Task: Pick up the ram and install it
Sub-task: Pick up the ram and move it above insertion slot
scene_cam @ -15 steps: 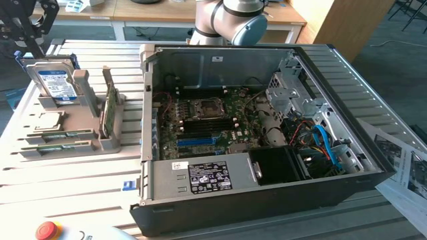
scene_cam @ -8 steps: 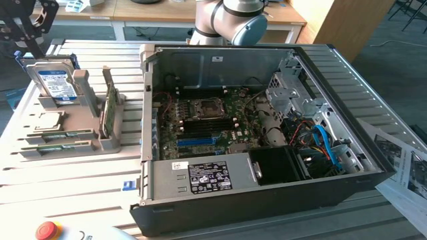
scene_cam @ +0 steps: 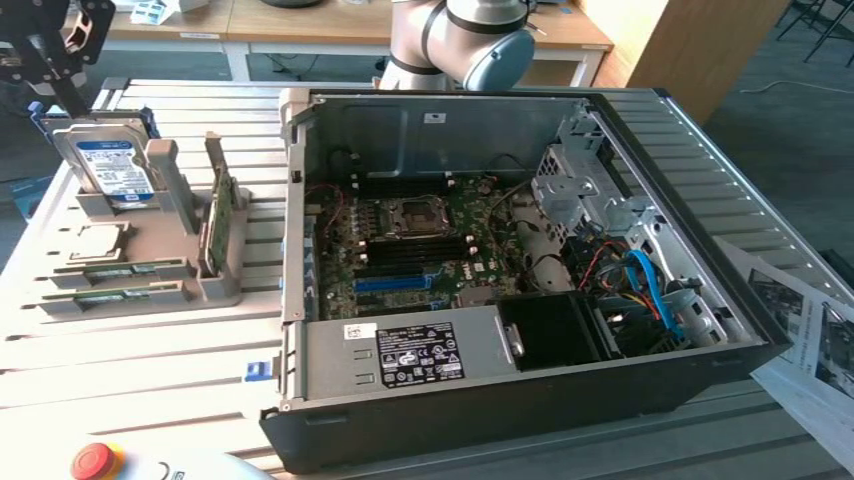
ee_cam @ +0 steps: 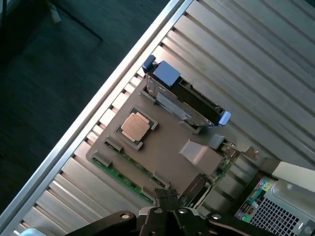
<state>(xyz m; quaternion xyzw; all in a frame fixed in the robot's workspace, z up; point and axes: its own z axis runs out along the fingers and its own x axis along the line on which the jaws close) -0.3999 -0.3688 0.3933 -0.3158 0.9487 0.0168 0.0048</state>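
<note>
Slatted metal table (scene_cam: 147, 350) carries a grey holder (scene_cam: 214, 290) at the exterior view's left, where the ram (scene_cam: 219, 222) stands on edge, untouched, near the upright hard drive (scene_cam: 114, 165). The gripper (ee_cam: 170, 196) hangs over the holder, its fingers pressed together and empty. Coming down closed, it could knock the stick or the drive.
</note>
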